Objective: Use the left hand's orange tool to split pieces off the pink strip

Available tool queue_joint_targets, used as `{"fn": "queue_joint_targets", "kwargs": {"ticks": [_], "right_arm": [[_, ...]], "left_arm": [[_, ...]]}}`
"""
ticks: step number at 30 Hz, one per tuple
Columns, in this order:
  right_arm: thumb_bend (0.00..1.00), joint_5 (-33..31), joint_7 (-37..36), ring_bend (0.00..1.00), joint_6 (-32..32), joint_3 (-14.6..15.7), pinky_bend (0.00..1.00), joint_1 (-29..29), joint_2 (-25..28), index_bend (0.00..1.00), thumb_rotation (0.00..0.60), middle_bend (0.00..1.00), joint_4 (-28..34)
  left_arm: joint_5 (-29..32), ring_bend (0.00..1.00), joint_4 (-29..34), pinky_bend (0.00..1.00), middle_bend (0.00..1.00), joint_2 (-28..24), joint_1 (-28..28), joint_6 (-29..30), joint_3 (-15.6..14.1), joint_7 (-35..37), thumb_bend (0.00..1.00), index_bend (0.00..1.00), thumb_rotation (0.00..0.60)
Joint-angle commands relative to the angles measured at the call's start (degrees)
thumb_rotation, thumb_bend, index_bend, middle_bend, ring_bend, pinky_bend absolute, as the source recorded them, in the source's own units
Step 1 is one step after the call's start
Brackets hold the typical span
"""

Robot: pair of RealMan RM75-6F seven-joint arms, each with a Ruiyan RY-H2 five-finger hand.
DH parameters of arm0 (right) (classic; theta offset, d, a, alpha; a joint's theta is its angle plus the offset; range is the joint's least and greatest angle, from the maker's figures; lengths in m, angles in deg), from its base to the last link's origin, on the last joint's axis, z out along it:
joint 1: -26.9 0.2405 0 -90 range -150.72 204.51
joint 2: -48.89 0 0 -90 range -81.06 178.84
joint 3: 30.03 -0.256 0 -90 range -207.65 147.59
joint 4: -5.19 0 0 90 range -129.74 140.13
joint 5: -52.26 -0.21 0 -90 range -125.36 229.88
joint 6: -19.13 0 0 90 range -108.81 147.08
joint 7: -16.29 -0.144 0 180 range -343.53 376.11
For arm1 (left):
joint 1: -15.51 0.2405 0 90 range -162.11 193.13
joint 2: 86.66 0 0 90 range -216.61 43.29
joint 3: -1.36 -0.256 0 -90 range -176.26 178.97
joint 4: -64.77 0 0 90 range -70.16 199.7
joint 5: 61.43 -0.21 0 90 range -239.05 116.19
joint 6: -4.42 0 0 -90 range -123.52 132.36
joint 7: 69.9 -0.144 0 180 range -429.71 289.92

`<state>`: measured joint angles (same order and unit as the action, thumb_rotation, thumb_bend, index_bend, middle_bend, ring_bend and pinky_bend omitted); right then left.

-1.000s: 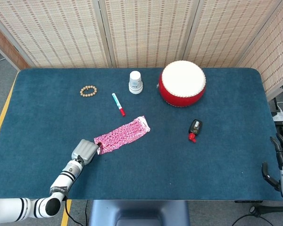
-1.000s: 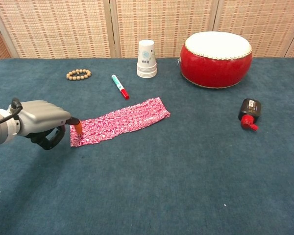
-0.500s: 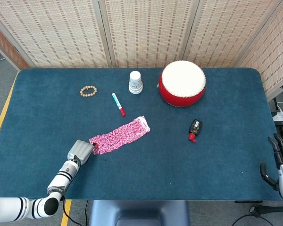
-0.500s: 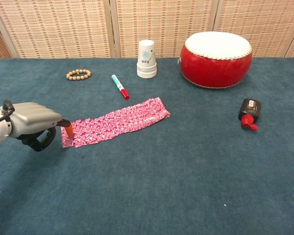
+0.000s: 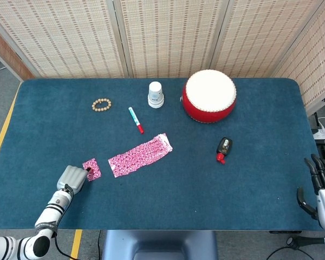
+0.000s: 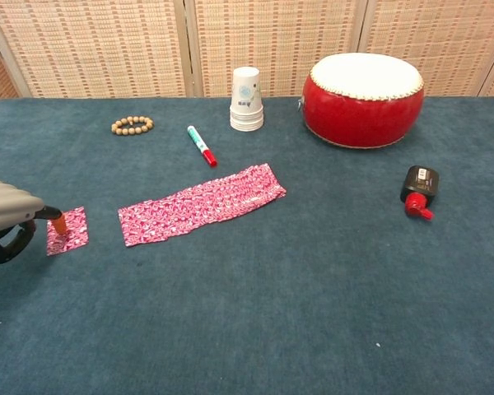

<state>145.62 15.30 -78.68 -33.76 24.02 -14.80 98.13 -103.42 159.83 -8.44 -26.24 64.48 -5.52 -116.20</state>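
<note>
Chest view, nearest: the left hand (image 6: 4,216) wears the orange tool (image 6: 58,220), tip on a split-off pink piece (image 6: 69,230). Beyond a clear gap lies the long pink strip (image 6: 202,202), leaving more to split. Right hand (image 5: 320,189) idles off-table, fingers apart.

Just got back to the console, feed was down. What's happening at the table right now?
The left robot hand wears the orange tool, whose tip is down on a small pink piece that lies apart from the main pink strip, with bare table between them. The strip lies flat, mid-table. The right robot hand hangs off the table's right edge, fingers apart, holding nothing. The beads, marker, paper cups, red drum and small black bottle sit untouched.
</note>
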Motion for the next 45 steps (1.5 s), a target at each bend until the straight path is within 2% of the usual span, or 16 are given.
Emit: {"fn": "queue_joint_targets", "kwargs": {"ticks": [1,6,10,13,17,22,26,35,45], "right_arm": [[0.51,-0.05,0.12,0.0,0.13,0.01,0.0,0.04,-0.03,0.0,0.6,0.0,0.0],[0.51,0.04,0.39,0.0,0.53,0.21,0.0,0.15,0.06,0.0,0.6,0.0,0.17],[0.51,-0.1,0.73,0.0,0.72,0.21,0.0,0.2,0.0,0.0,0.6,0.0,0.21],[0.51,-0.08,0.91,0.0,0.97,0.3,0.0,0.27,0.03,0.0,0.6,0.0,0.25],[0.51,-0.16,1.1,0.0,1.27,0.33,0.0,0.4,0.02,0.0,0.6,0.0,0.23],[0.51,-0.25,1.27,0.0,1.73,0.39,0.0,0.58,0.13,0.0,0.6,0.0,0.32],[0.51,-0.38,1.29,0.0,2.4,0.55,0.0,0.79,0.42,0.0,0.6,0.0,0.47],[0.51,-0.44,1.34,0.0,3.08,0.7,0.0,1.1,0.72,0.0,0.6,0.0,0.79],[0.51,-0.98,1.83,0.0,3.79,0.65,0.0,1.4,0.74,0.0,0.6,0.0,1.07]], "left_arm": [[-1.39,0.69,-0.57,0.63,0.64,-1.33,1.64,0.74,-1.46,1.15,0.77,0.3,0.6],[-2.27,0.69,-0.4,0.63,0.64,-2.76,3.11,1.56,-2.11,1.69,0.77,0.31,0.6],[-4.91,0.69,1.25,0.63,0.64,-3.73,3.84,4.0,-1.15,2.47,0.77,0.31,0.6],[-10.17,0.69,2.13,0.63,0.64,-3.65,4.58,7.02,0.31,4.65,0.77,0.26,0.6],[-14.87,0.69,3.04,0.63,0.63,-2.22,4.11,8.21,2.17,5.18,0.77,0.12,0.6],[-14.7,0.69,3.1,0.64,0.64,1.52,1.39,5.09,4.74,2.24,0.77,0.06,0.6],[-12.49,0.69,2.49,0.64,0.64,3.84,-0.54,2.73,6.45,0.23,0.77,0.08,0.6],[-6.03,0.69,0.85,0.64,0.64,6.29,-2.49,0.1,6.67,-4.12,0.77,0.24,0.6],[-3.43,0.69,-0.86,0.64,0.64,8.23,-3.58,-1.98,6.56,-3.62,0.77,0.27,0.6]]}}
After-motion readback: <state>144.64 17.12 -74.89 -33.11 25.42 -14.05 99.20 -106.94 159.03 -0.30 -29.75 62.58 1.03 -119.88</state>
